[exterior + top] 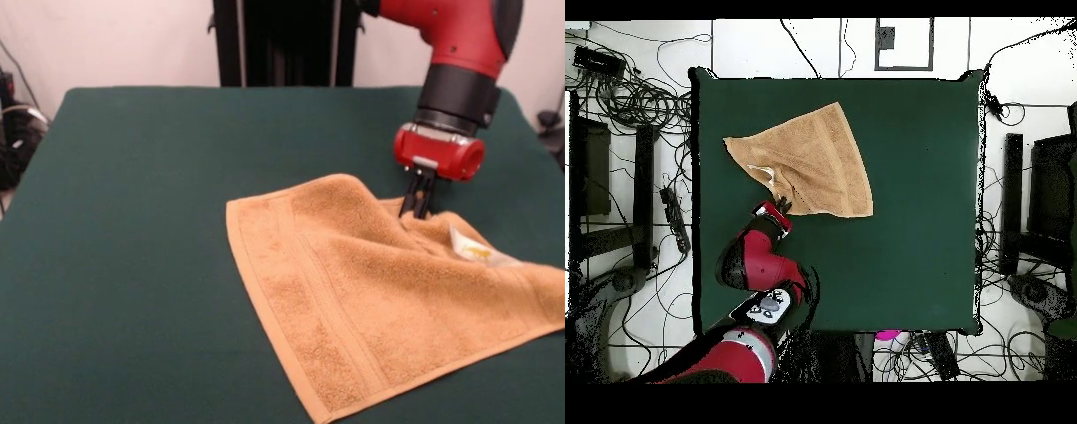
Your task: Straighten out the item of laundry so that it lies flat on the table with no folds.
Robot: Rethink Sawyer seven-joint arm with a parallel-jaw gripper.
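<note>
**Towel position and gripper contact**

The near corner of the orange-tan towel (380, 291) points toward the front camera and lies close to the near edge of the green table (132, 265). From that corner, woven border bands run along the left side of the cloth. The towel sits right of centre in the front view, with its right end reaching the picture's edge. Most of the cloth lies spread on the table. The far edge is raised in a soft hump and creased where the gripper (418, 206) meets it. A small white care tag (477, 250) lies on top, just right of the gripper.

The red arm comes down from above. Its dark fingers stand close together, pressed into the fold at the towel's far edge; they appear to pinch the cloth.

In the overhead view, the towel (810, 160) lies in the table's (915, 200) upper left part, with the gripper (781, 206) touching its lower edge.
</note>
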